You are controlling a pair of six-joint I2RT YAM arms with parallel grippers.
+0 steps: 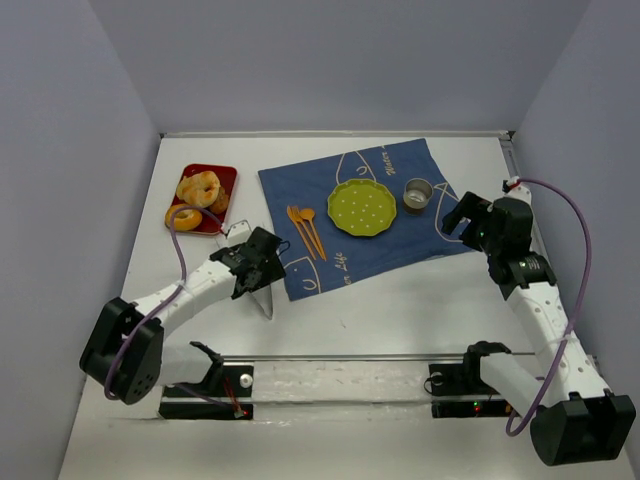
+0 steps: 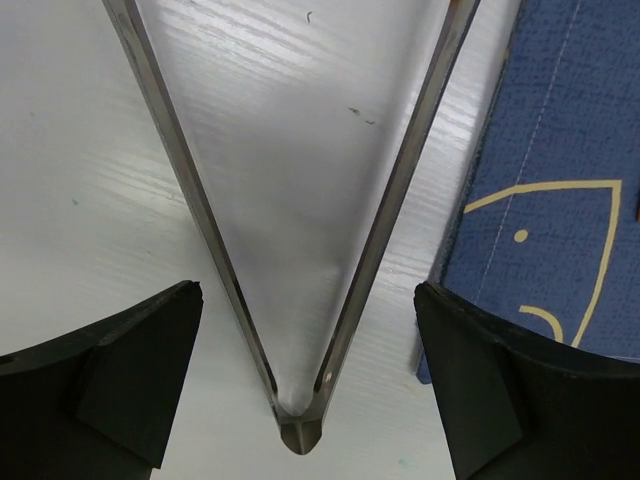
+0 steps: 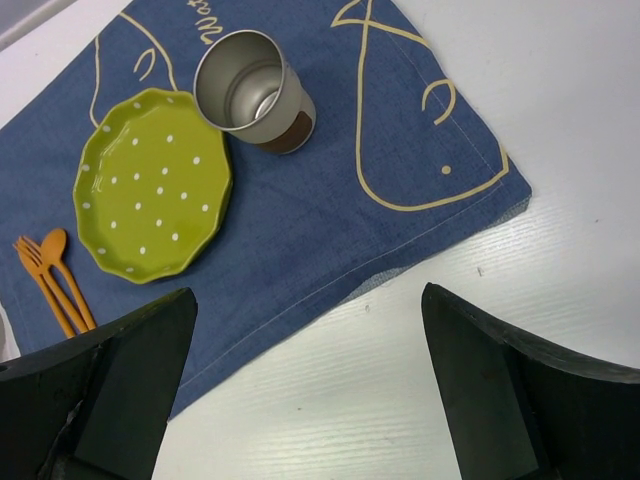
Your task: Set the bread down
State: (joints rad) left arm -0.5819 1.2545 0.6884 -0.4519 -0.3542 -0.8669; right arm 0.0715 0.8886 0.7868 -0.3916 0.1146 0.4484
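On the white bench (image 1: 400, 300), the big blue mat (image 1: 300, 185) fills the middle and a red tray (image 1: 227, 176) sits off its far-left corner. The bread (image 1: 198, 186), the pale ring with the hole, is on that tray, squeezed against a smaller orange donut (image 1: 183, 217) and an oval roll (image 1: 219, 203). The green plate (image 1: 345, 195) on the mat is bare, so I'd guess that's the target.

The left hand (image 2: 305, 290) is spread wide, straddling the metal tongs (image 2: 300, 432) lying flat just off the mat's near-left edge, not gripping them yet. The right hand (image 3: 308, 295) is spread too, holding nothing, hovering near the mat's right corner.

What worries me: close off-centre and those springy tongs could twist or squirt out. And with the pieces packed so tight, the tips could drag the donut along or nip the wrong one. The steel cup (image 1: 417, 193) beside the plate and the orange fork and spoon (image 1: 306, 230) on its other side are both easy to knock.
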